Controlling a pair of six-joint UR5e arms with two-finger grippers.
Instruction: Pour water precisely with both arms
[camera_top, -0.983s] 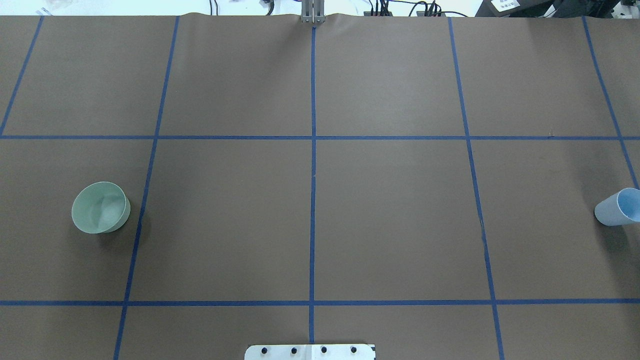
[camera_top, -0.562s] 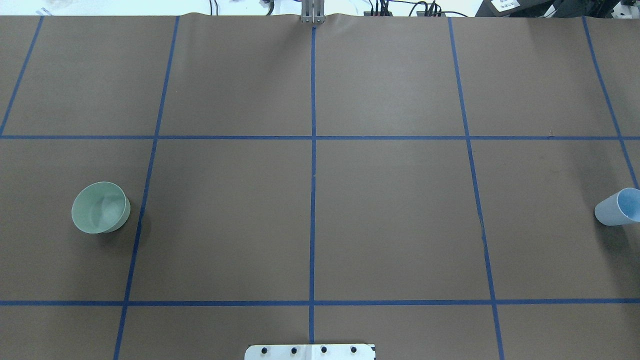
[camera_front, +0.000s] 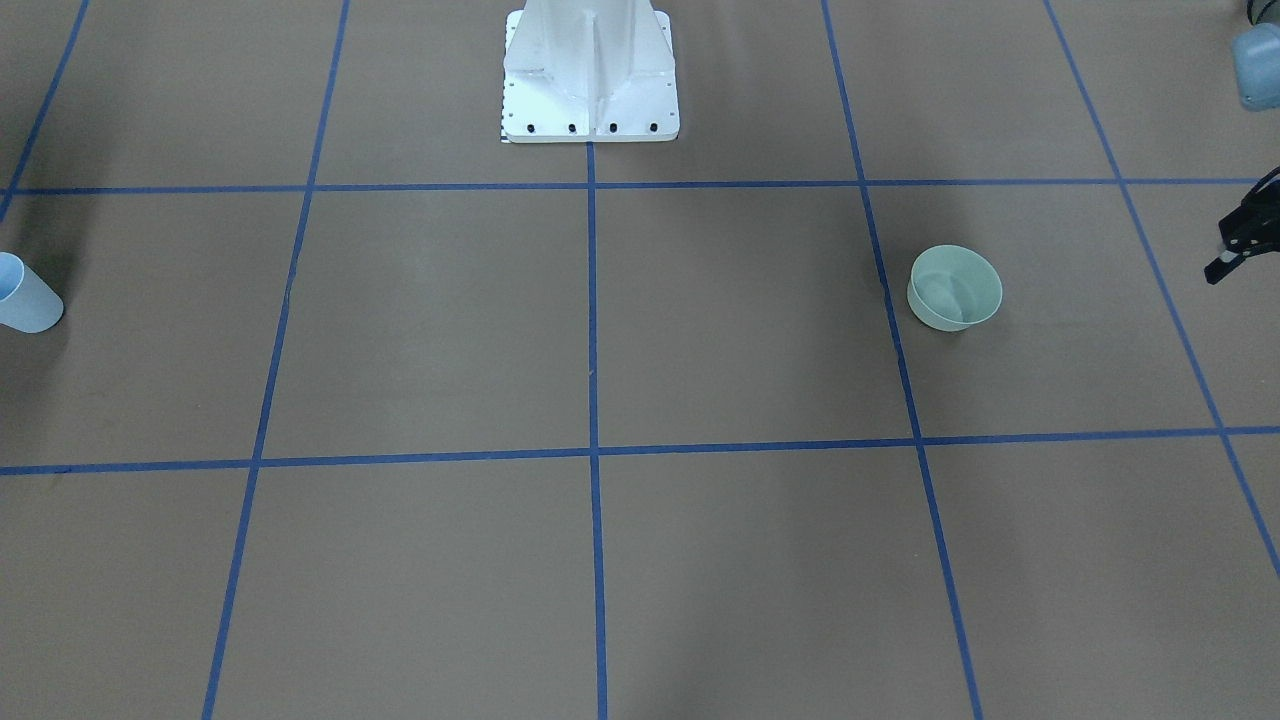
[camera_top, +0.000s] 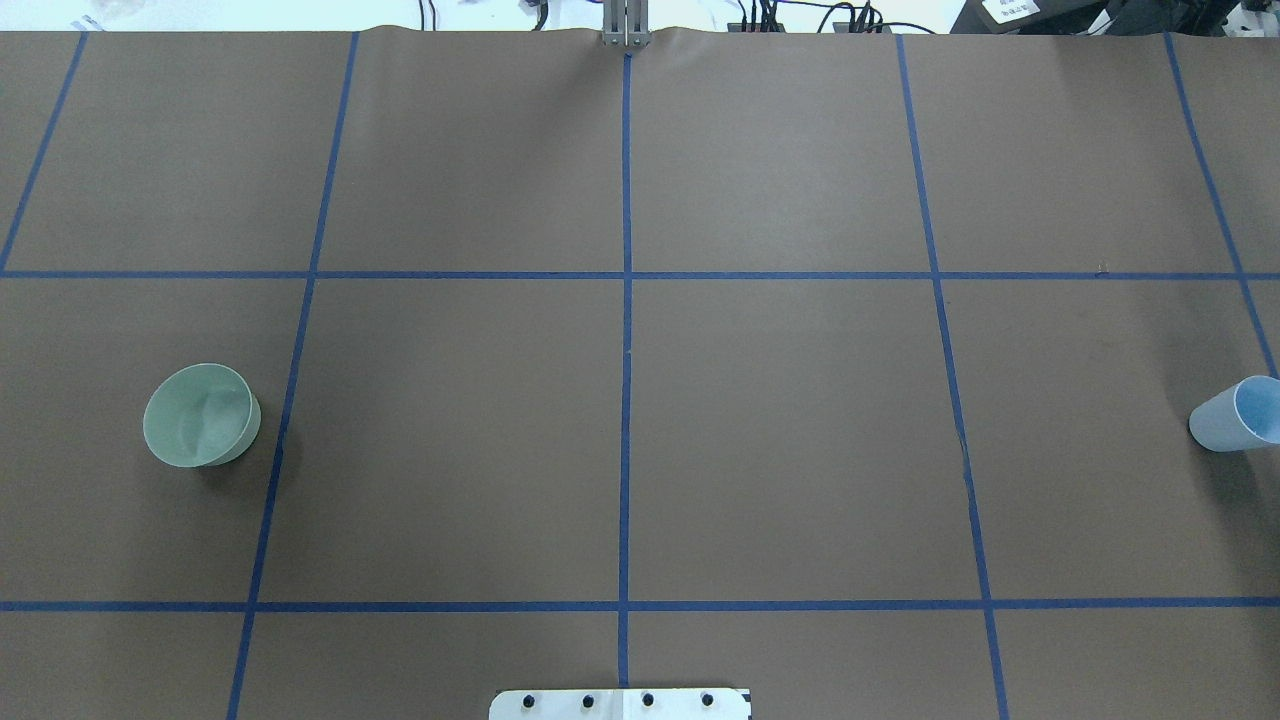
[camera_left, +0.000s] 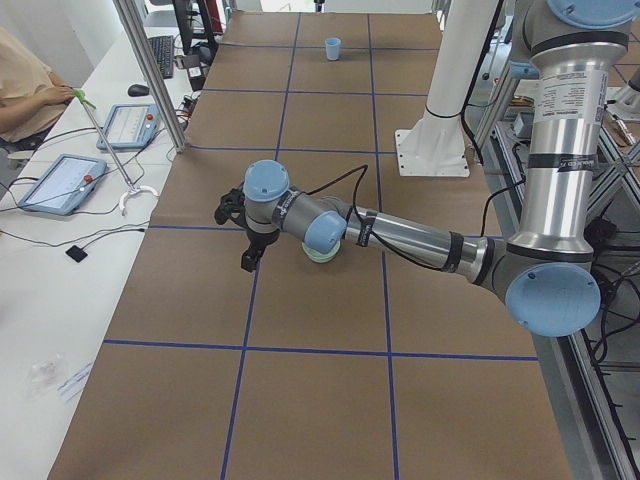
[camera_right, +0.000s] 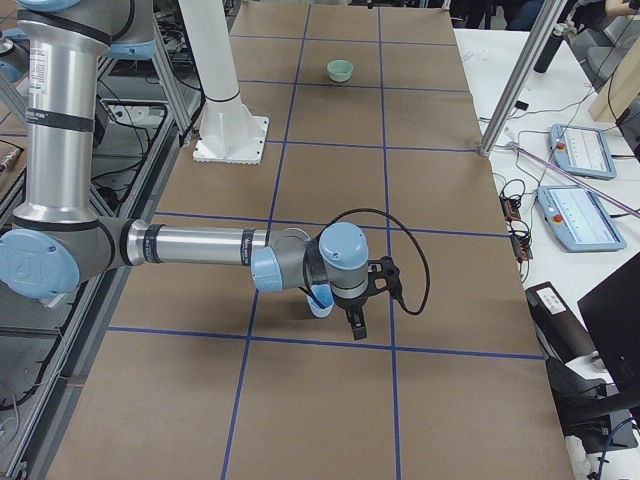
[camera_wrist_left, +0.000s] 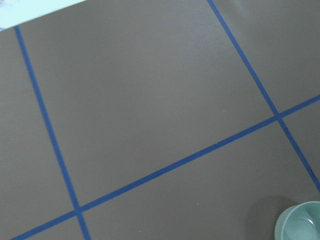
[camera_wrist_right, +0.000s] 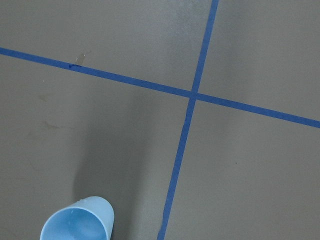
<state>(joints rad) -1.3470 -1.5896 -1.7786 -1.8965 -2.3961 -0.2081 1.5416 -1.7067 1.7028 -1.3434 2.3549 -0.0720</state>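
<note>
A pale green bowl (camera_top: 202, 415) stands on the brown table at my left and also shows in the front view (camera_front: 955, 288). Faint pale ripples in it look like the water (camera_top: 215, 415). A light blue cup (camera_top: 1237, 414) stands upright at the far right edge. In the left side view my left arm (camera_left: 400, 232) reaches over the bowl, with its left gripper (camera_left: 246, 250) just beyond it. In the right side view my right arm (camera_right: 200, 245) hangs over the cup (camera_right: 320, 303), with the right gripper (camera_right: 358, 318) beside it. Both grippers are open.
The white bolted pedestal (camera_front: 590, 80) stands at the table's robot side. Blue tape lines (camera_top: 626, 350) grid the brown surface. Aluminium posts (camera_left: 150, 70) and control tablets (camera_right: 580, 150) stand on the white side tables. A seated person (camera_left: 25, 95) is beyond the left end.
</note>
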